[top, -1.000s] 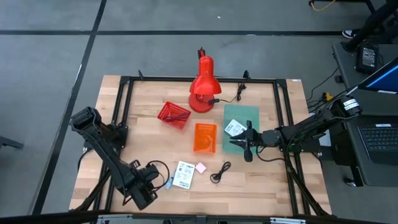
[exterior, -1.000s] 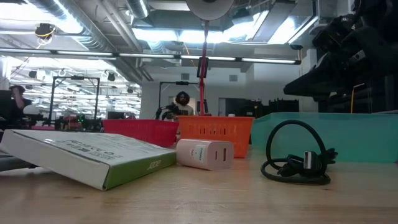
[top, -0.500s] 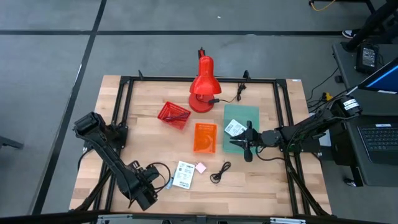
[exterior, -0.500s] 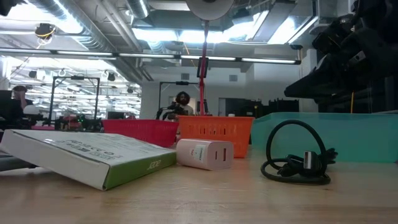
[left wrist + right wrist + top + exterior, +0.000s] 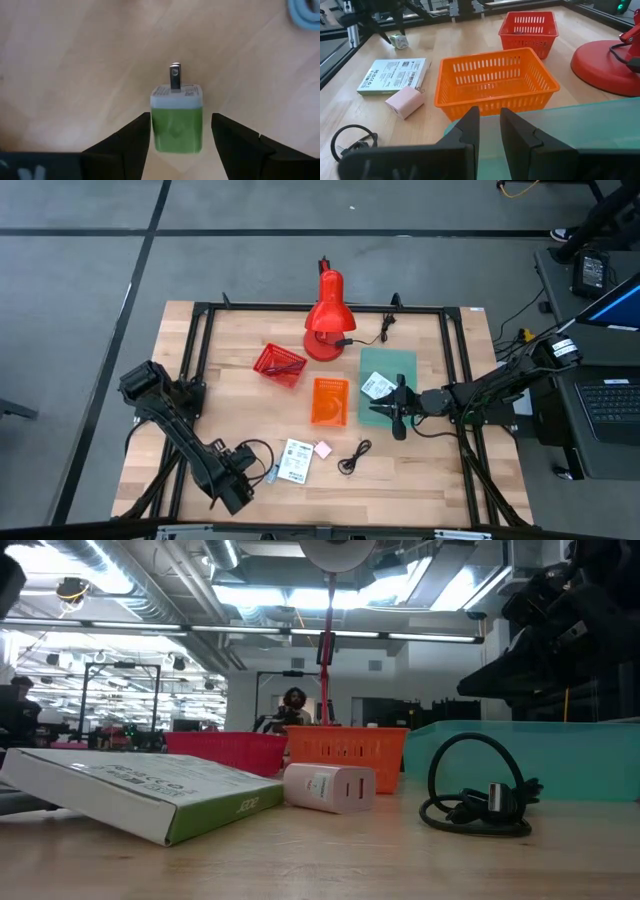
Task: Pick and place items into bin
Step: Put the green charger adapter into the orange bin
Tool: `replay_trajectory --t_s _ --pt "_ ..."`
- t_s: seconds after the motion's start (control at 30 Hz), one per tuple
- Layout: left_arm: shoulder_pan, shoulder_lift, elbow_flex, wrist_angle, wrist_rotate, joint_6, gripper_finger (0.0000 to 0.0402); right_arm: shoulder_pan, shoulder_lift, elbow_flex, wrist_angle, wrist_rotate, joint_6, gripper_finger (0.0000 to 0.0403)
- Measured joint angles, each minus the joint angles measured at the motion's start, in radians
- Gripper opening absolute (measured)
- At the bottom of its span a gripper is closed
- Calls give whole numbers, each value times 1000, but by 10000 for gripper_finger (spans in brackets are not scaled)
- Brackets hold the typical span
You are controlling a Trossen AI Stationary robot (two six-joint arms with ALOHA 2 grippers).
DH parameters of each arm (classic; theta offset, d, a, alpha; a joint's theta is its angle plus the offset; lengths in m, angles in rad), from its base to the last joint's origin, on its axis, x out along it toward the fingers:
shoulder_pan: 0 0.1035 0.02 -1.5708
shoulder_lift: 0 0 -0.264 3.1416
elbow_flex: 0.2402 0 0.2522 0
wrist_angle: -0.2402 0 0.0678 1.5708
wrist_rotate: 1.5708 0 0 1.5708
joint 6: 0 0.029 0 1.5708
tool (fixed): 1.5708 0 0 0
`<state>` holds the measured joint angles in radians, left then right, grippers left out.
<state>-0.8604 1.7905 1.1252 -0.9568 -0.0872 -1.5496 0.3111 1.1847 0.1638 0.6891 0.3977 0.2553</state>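
Straddling green cube, left fingers spread

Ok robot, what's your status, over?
Left gripper at table, jaws open either side of green cube. Right gripper waiting over teal tray. White packet close beside pink charger.

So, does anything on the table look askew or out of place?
Only a small thing: the red basket sits turned at an angle to the edges of the table, while the orange basket beside it lies square. Nothing looks spilled or damaged.
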Motion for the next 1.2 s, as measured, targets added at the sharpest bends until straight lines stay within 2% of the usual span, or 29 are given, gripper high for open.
replay_trajectory --t_s 0.23,0.47,0.73,0.97,1.2 --pt "0 0 -61 45 20 -4 202 0 0 0 0 0 0 59" --pt "0 0 -66 48 27 84 144 0 0 0 -1 0 -1 59" --pt "0 -2 -37 49 -11 156 144 0 0 0 -4 0 -1 59" --pt "0 -67 -19 49 -103 204 144 0 0 0 -4 0 -1 59" --pt "1 -175 -19 48 -307 330 144 0 0 0 -4 0 -1 59"
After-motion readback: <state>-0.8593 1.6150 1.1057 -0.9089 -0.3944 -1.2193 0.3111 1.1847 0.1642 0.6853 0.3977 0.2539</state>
